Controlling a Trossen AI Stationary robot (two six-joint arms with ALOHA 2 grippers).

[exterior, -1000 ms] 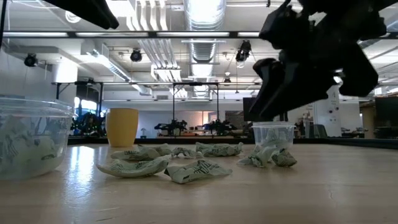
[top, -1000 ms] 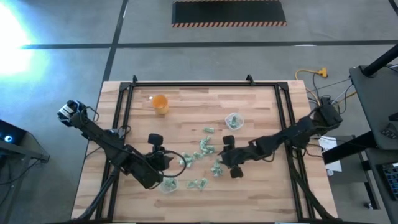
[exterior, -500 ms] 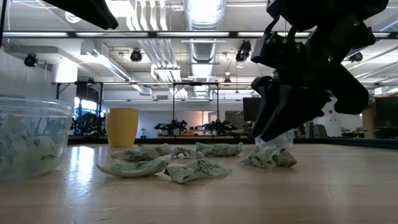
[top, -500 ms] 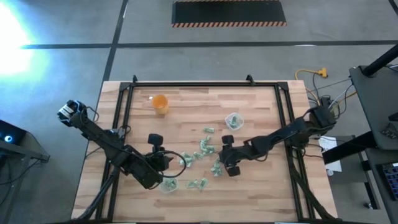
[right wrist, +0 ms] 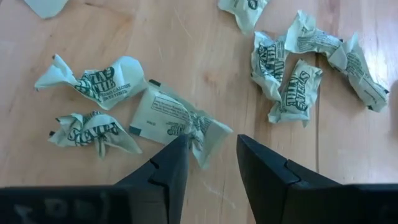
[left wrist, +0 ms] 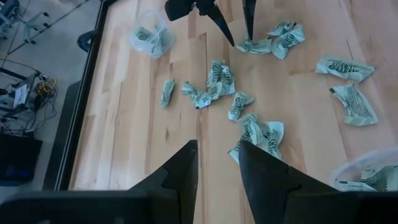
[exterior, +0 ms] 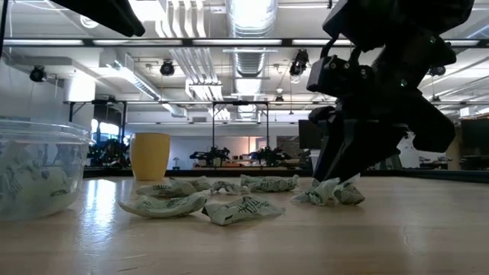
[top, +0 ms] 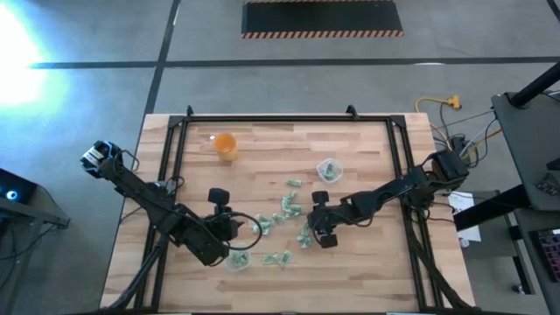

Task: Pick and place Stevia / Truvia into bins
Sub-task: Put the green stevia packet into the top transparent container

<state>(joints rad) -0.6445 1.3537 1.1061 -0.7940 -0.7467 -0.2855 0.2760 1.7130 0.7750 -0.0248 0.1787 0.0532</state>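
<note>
Right gripper [top: 318, 236] lowered to the tabletop amid the scattered sachets [right wrist: 180, 124], fingers [right wrist: 166, 171] parted, straddling the crumpled end of one packet without yet pinching it. Arm stretched in from the table's right edge, wrist bent steeply down. Compared with a second ago: dropped lower, shifted slightly toward the pile, jaws narrowed. Farther bin [top: 328, 169] just behind it, holding a few packets. Left gripper [top: 229, 229] parked, fingers [left wrist: 180, 174] parted and empty, near bin [top: 236, 260] right beside it, part-filled. Orange cup [top: 225, 145] well beyond.
</note>
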